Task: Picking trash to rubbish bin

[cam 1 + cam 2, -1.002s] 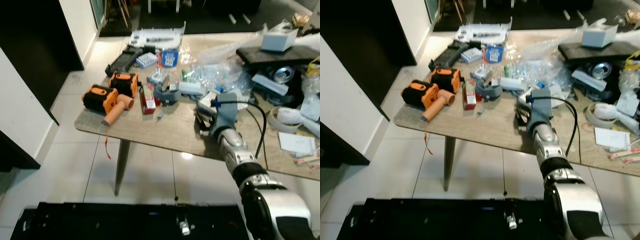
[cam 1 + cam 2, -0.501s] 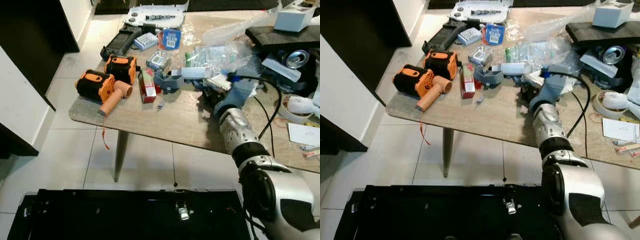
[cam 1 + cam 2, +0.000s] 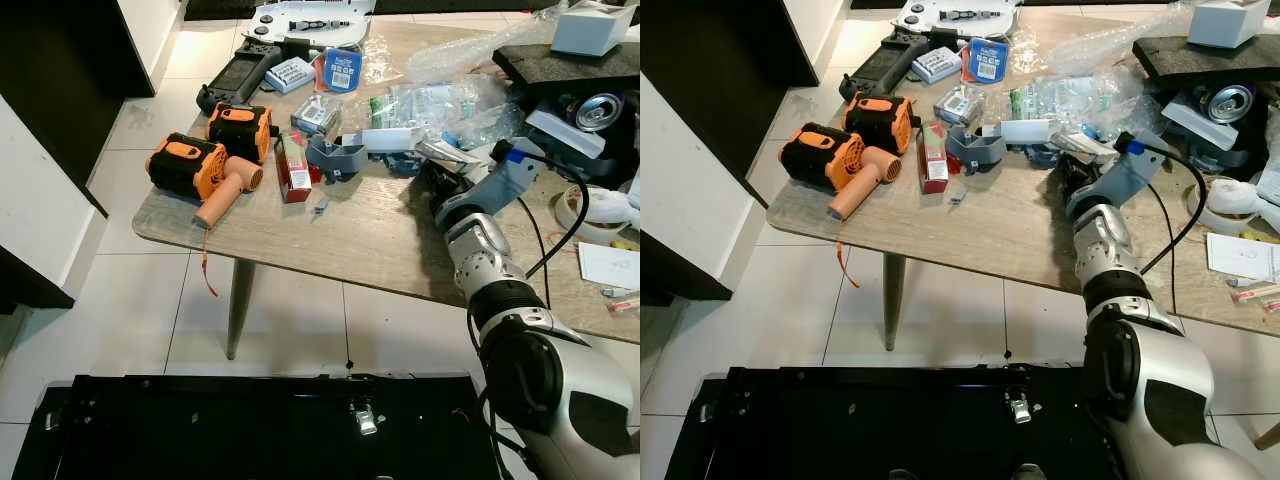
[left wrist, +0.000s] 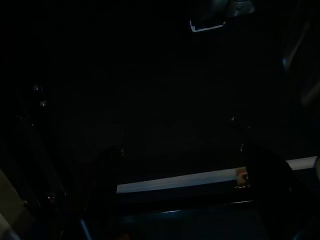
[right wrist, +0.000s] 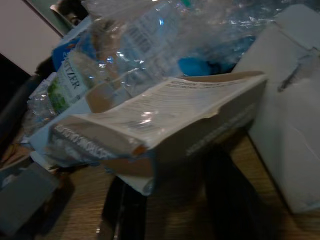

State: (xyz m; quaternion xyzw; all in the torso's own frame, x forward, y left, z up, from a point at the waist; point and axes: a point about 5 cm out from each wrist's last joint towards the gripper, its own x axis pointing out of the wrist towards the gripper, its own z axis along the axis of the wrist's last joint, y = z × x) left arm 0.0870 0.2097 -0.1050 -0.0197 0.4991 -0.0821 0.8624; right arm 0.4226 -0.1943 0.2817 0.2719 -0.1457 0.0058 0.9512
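The right gripper [image 5: 170, 200], black fingers parted and holding nothing, straddles a torn, flattened white-and-blue cardboard box [image 5: 165, 120] on the cluttered wooden table [image 3: 350, 240] — light, crushable, probably best pinched across its stiff folded edge.

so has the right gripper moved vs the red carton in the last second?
Yes. The right gripper has gone further across the table, away from the near edge beside the red carton, up to the flattened cardboard box.

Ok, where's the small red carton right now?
In the left eye view the small red carton lies left of centre on the table, between the orange tool and grey holder.
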